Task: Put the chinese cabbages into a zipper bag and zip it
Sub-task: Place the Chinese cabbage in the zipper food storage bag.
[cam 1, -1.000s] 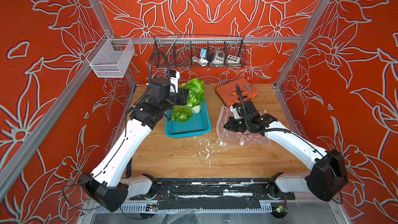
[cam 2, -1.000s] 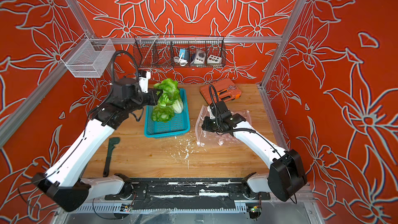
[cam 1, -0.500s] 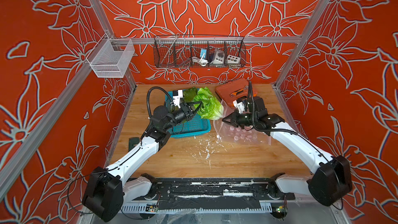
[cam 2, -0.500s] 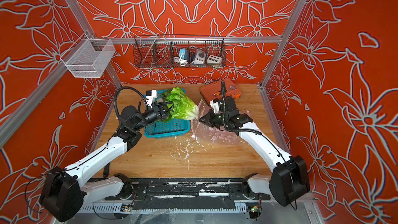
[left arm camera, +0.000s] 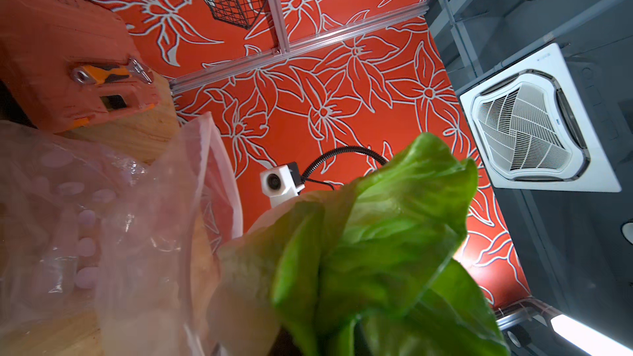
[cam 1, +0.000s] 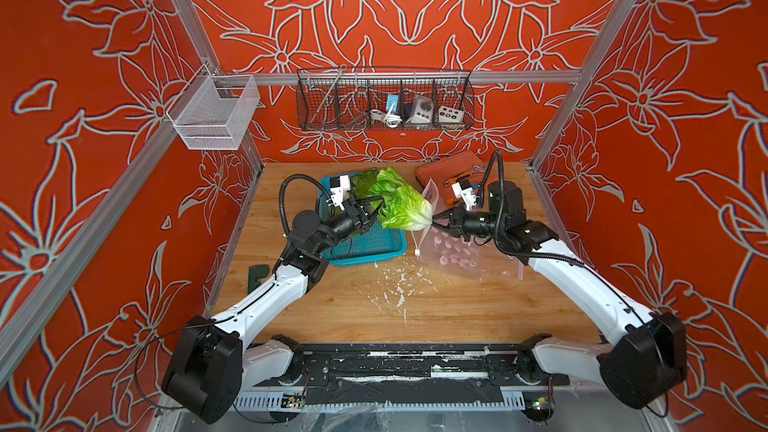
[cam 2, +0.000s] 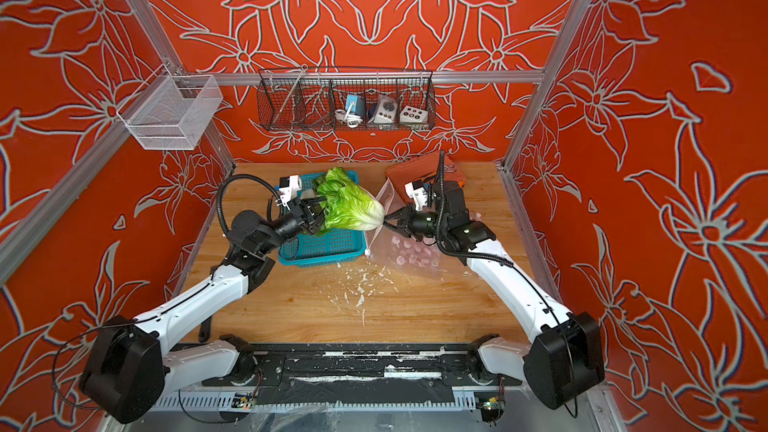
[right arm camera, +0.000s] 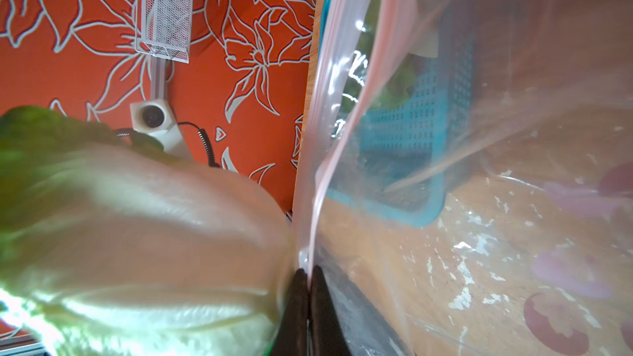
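- The chinese cabbage (cam 1: 402, 206) hangs in the air over the far half of the tabletop (cam 1: 415, 309), lying sideways above the right edge of the teal basket (cam 1: 376, 245).
- It is a small, compact head: frilly light-green leaves at one end, fading to a smooth, pale yellowish-white ribbed base (right arm camera: 164, 234) at the other.
- The left gripper (cam 1: 375, 210) is clenched on the leafy end, its fingers sunk in among the green.
- The base points toward the right arm and meets the lifted rim of the zipper bag (cam 1: 467, 253); I cannot tell whether it has passed the opening.
- The right gripper (right arm camera: 307, 289) is pinched tight on that rim by the pink zip strip, holding it up while the rest of the clear, pink-dotted bag lies on the wood.
- A second cabbage (cam 1: 364, 179) shows darker leaves at the basket's far end.
- An orange case (cam 1: 446, 170) sits at the tabletop's far edge behind the bag.
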Tool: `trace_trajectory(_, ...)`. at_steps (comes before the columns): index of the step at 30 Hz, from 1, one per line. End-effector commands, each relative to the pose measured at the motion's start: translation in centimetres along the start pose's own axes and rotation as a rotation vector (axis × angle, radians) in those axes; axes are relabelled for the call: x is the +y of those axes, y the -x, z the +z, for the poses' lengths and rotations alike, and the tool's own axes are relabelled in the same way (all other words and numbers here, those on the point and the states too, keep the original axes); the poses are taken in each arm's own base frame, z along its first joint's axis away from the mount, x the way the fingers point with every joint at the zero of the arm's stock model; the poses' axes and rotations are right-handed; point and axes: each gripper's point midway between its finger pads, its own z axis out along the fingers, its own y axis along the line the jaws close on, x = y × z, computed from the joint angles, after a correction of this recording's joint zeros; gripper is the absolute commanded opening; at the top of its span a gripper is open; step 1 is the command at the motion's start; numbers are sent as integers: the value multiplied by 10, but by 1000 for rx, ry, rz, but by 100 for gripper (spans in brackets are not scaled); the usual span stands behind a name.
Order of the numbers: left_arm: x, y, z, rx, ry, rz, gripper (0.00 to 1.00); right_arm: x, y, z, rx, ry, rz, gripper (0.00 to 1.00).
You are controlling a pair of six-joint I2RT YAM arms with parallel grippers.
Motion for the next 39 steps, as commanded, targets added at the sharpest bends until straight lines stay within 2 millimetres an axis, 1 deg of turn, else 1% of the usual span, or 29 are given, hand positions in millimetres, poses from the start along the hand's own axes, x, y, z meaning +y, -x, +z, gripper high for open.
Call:
trace_trajectory(1, -1, 4, 0, 7, -8, 57, 0, 20, 2, -5, 13, 66, -74, 0)
trace_trajectory(7, 22, -2, 0, 38, 77, 87, 0, 32, 7, -7, 8, 85, -113, 0)
trace_trajectory(11, 23, -5, 0, 40, 72, 81, 0, 37, 13, -4, 4, 113, -100, 0)
trace_trajectory(13, 21, -9, 3, 45, 51, 56, 0, 42, 19, -2, -15, 139, -94, 0)
trace_trajectory(17, 12, -14, 14, 48, -3, 14, 0, 49, 28, -2, -59, 174, -100, 0)
trace_trajectory(19, 1, -13, 18, 45, -48, -3, 0, 50, 31, -3, -78, 184, -116, 0)
trace_trajectory(22, -16, -8, 18, 23, -116, -37, 0, 52, 34, -7, -130, 206, -140, 0)
trace_trajectory(24, -19, -11, 22, 45, -123, -35, 0, 57, 36, -11, -166, 241, -142, 0)
trace_trajectory(27, -7, -25, 30, 78, -71, -3, 0, 74, 40, -16, -180, 302, -154, 0)
trace_trajectory(29, -2, -33, 37, 93, -36, 35, 0, 77, 44, -19, -198, 307, -138, 0)
trace_trajectory(31, -1, -37, 43, 107, -33, 63, 0, 79, 46, -20, -210, 318, -113, 0)
trace_trajectory(33, 3, -38, 46, 110, -30, 91, 0, 81, 49, -23, -230, 337, -81, 0)
trace_trajectory(35, 13, -35, 48, 104, -2, 111, 0, 81, 51, -26, -250, 350, -44, 0)
trace_trajectory(37, 18, -35, 49, 98, 12, 134, 0, 79, 55, -30, -281, 363, 6, 0)
trace_trajectory(39, 20, -32, 51, 87, 21, 166, 0, 77, 56, -31, -299, 381, 48, 0)
